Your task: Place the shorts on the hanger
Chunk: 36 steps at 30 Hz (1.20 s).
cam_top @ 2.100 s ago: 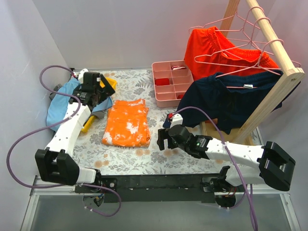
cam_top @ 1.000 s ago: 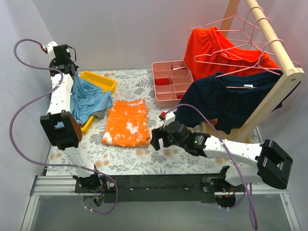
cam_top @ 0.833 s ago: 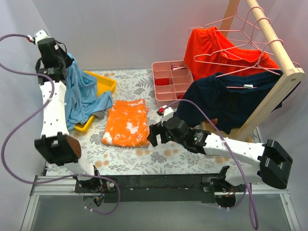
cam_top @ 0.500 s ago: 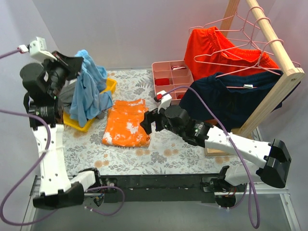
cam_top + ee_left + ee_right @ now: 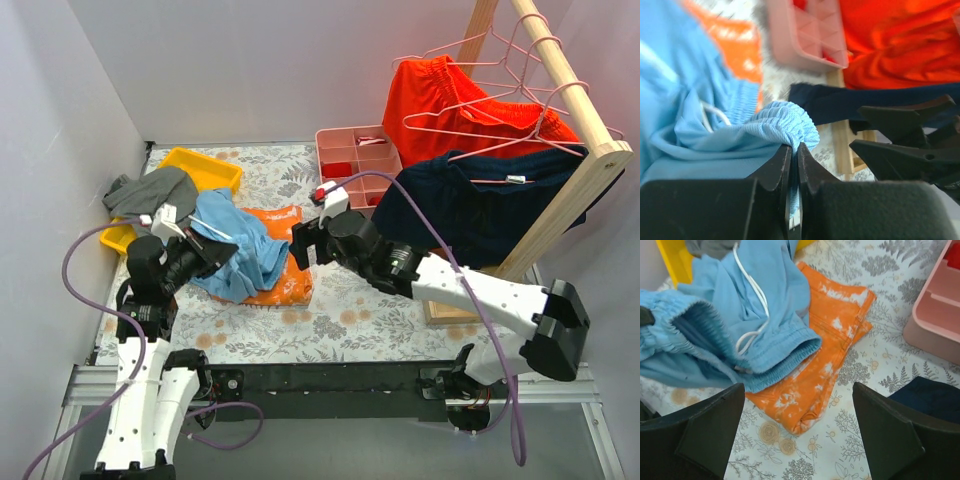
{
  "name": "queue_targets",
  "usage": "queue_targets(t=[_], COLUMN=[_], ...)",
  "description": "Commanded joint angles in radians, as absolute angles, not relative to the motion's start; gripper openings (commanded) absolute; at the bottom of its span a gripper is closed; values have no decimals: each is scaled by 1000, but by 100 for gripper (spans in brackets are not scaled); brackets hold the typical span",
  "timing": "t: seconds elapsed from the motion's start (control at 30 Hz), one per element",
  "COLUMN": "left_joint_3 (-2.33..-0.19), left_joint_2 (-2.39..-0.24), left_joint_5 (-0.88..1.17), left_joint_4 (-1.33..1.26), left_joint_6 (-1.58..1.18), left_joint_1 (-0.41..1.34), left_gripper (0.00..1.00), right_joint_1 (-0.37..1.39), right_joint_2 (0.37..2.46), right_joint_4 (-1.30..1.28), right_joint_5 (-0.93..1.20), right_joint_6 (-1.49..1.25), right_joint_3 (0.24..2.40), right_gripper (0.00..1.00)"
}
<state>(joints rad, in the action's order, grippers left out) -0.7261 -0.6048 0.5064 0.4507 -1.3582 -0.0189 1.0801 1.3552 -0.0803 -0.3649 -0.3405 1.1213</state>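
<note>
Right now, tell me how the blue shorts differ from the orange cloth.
The blue shorts are plain with a white drawstring; the orange cloth is blotched white. The shorts are bunched, their waistband pinched in the left gripper; the cloth lies folded flat. The shorts cover part of the cloth. Both are soft fabric.

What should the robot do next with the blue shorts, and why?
Probably bring the open right fingers down onto the free waistband edge of the shorts and close. The left fingers pinch one bunched bit of waistband, but the rest droops over the orange cloth, so a second grip would likely help spread them for hanging.
</note>
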Motion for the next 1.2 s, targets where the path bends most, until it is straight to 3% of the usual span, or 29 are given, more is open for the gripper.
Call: queue_targets(t=[0.0, 0.17, 0.37, 0.77, 0.97, 1.17], left_joint_3=[-696, -756, -926, -1022, -1089, -1112], left_joint_2=[-525, -514, -552, -604, -660, -686], left_joint_5=[365, 163, 32, 12, -20, -2], left_joint_4=[573, 670, 744, 749, 753, 739], left_joint_6=[-1427, -1372, -1298, -1255, -1233, -1229], left_joint_1=[17, 54, 103, 147, 178, 189], left_gripper=[0, 0, 0, 0, 0, 0], right_joint_1=[1074, 1063, 1051, 980, 976, 976], right_joint_2=[1474, 1598, 1745, 2029, 1947, 1968], right_joint_4=[-60, -9, 47, 2, 113, 156], right_joint_5=[-324, -264, -236, -98, -85, -45], right_joint_6=[-322, -273, -190, -252, -288, -295], right_joint_3=[1150, 1181, 1265, 1589, 1407, 1408], right_gripper=[92, 78, 75, 70, 74, 72])
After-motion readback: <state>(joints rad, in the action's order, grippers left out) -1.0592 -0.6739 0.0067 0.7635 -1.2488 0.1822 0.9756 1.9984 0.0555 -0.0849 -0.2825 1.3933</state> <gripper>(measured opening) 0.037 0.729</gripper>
